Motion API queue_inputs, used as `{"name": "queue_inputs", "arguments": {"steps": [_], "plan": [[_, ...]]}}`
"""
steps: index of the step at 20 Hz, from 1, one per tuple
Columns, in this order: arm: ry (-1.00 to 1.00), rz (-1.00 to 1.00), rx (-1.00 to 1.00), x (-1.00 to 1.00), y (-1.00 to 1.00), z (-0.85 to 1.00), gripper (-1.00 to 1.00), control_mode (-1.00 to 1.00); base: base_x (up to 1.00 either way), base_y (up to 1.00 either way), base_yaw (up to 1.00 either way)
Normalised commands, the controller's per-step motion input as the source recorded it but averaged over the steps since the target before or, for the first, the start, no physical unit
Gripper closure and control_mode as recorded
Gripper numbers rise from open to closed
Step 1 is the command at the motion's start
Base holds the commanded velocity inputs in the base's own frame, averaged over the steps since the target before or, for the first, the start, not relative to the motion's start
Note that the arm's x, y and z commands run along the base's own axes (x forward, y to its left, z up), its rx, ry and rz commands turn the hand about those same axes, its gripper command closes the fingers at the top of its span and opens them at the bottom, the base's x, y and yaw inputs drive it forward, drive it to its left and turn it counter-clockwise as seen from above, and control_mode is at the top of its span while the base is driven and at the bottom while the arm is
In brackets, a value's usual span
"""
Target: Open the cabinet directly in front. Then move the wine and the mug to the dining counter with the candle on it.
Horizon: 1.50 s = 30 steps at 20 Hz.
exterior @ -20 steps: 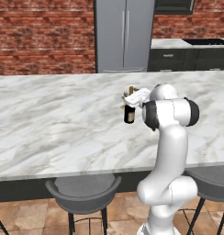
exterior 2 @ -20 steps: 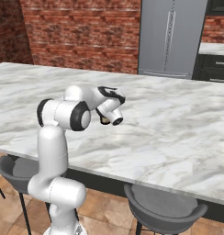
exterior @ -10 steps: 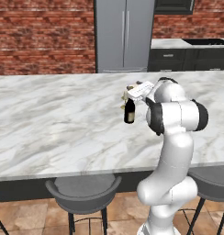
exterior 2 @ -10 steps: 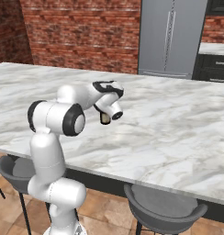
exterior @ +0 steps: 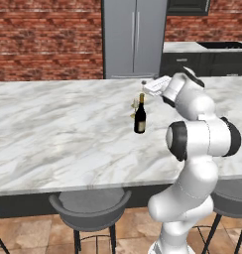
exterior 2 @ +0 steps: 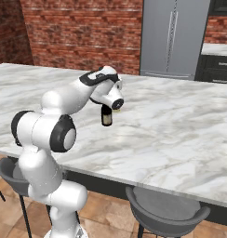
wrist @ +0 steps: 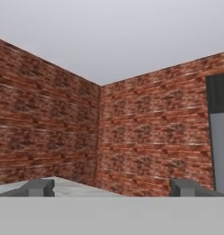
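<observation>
Two base cameras give me the wine [exterior: 140,115] standing upright on the dining counter [exterior: 58,134], and each adds something the other lacks. From the left base view I see the whole bottle, dark glass with a gold neck, and the tiny gold candle [exterior: 134,105] just behind it to the left. From the right base view the arm's wrist covers the bottle's neck, leaving me its dark lower body and pale label [exterior 2: 106,117]. The gripper [exterior: 151,87] sits above and to the right of the bottle, apart from it. In the hand view its two finger tips [wrist: 38,187] stand far apart with nothing between them, aimed level at a brick corner instead of the counter.

The counter top is white-grey veined marble, long and smooth. Round grey stools [exterior: 90,206] tuck under its near edge. Beyond it stands a grey steel refrigerator [exterior: 134,38] against red brick, with a dark kitchen counter [exterior: 205,57] to its right.
</observation>
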Motion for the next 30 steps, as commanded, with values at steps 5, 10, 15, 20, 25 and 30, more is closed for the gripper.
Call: {"name": "queue_inputs", "arguments": {"steps": [5, 10, 15, 20, 25, 30], "plan": [[0.06, 0.14, 0.0, -0.71, 0.0, 0.43, -1.0, -1.0, 0.0, 0.0, 0.0], [0.0, 0.22, 0.0, -0.81, 0.0, 0.31, -1.0, -1.0, 0.0, 0.0, 0.0], [0.0, 0.29, -0.01, -0.93, 0.0, 0.22, -1.0, -1.0, 0.0, 0.0, 0.0], [0.0, 0.24, -0.07, -1.0, 0.09, 0.06, -1.0, -1.0, 0.0, 0.0, 0.0], [0.0, 0.12, -0.1, -1.0, 0.29, 0.0, -1.0, -1.0, 0.0, 0.0, 0.0], [0.0, 0.06, -0.09, -1.0, 0.43, 0.0, -1.0, -1.0, 0.0, 0.0, 0.0]]}}
